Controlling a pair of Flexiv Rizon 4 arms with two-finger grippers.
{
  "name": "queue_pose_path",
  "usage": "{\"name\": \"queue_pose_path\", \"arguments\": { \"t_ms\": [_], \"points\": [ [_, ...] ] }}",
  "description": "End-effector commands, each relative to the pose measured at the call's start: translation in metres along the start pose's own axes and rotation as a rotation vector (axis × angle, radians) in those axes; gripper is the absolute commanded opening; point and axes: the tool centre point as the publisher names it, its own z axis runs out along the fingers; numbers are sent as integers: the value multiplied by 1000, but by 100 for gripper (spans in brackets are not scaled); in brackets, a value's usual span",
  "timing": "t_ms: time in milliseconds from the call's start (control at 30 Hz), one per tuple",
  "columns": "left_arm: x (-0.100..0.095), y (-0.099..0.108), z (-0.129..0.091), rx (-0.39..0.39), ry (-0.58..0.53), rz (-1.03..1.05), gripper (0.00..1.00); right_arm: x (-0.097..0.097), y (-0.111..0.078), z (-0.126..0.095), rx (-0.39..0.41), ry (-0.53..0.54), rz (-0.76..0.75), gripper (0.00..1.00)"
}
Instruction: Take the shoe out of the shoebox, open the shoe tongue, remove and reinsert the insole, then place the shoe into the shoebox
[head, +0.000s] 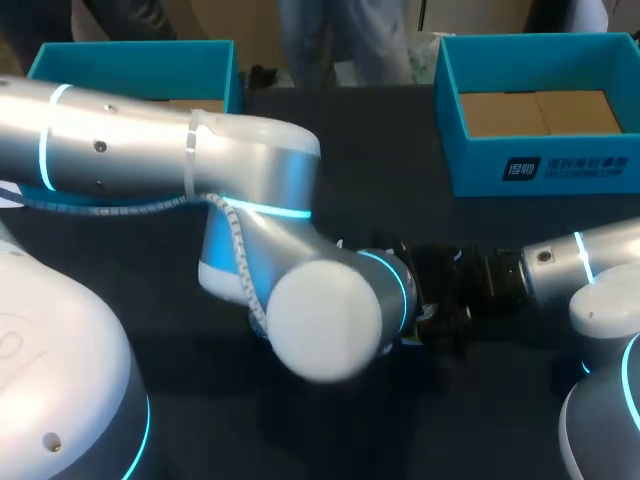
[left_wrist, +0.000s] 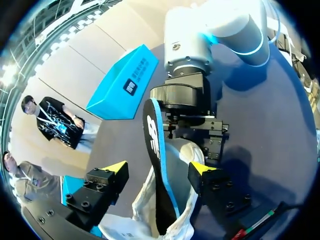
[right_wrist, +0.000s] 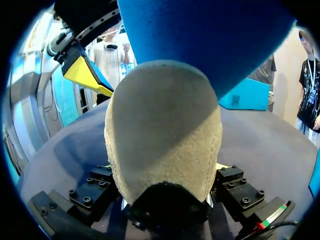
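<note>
Suede at one end of the shoe (right_wrist: 162, 135) fills the right wrist view. It sits low between the fingers of the right gripper (right_wrist: 165, 172), which press it from both sides, so that gripper has the shoe clamped.

The shoe is out of both shoeboxes and is held over the dark surface (head: 360, 170), roughly mid-table. One blue shoebox (head: 545, 165) is at the far right and another blue box (head: 130, 65) at the far left, both well apart from the shoe.

The insole (left_wrist: 154, 165), black on top with a blue underside, stands steeply up out of the shoe's opening, and its lower part seems to be inside. By my reading, taking out the shoe and opening the tongue are done and the insole step is under way. I cannot tell whether the insole is coming out or going back in. Seating it flat and returning the shoe to a box remain.

The left gripper (left_wrist: 156, 170) is spread wide, its yellow tips on either side of the insole and shoe. One tip stands clearly apart and the other is close beside the shoe, so it holds nothing.
</note>
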Motion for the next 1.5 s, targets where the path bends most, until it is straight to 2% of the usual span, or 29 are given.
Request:
{"name": "queue_pose_path", "arguments": {
  "t_ms": [33, 533, 967, 1167, 1200, 1367, 1400, 1500],
  "points": [
    [9, 3, 2, 13, -58, -2, 74, -1, -1, 3, 4, 0, 1, 0],
    [-6, 7, 14, 19, -81, -54, 66, -1, -1, 3, 4, 0, 1, 0],
    [0, 7, 27, 38, -95, -62, 62, -1, -1, 3, 4, 0, 1, 0],
    [1, 9, 32, 41, -100, -75, 54, -1, -1, 3, 4, 0, 1, 0],
    [1, 9, 33, 39, -100, -83, 48, -1, -1, 3, 4, 0, 1, 0],
    [2, 10, 37, 17, -110, -105, 38, -1, -1, 3, 4, 0, 1, 0],
    [1, 10, 37, 12, -113, -111, 31, -1, -1, 3, 4, 0, 1, 0],
    [2, 10, 37, 10, -113, -117, 22, -1, -1, 3, 4, 0, 1, 0]
  ]
}}
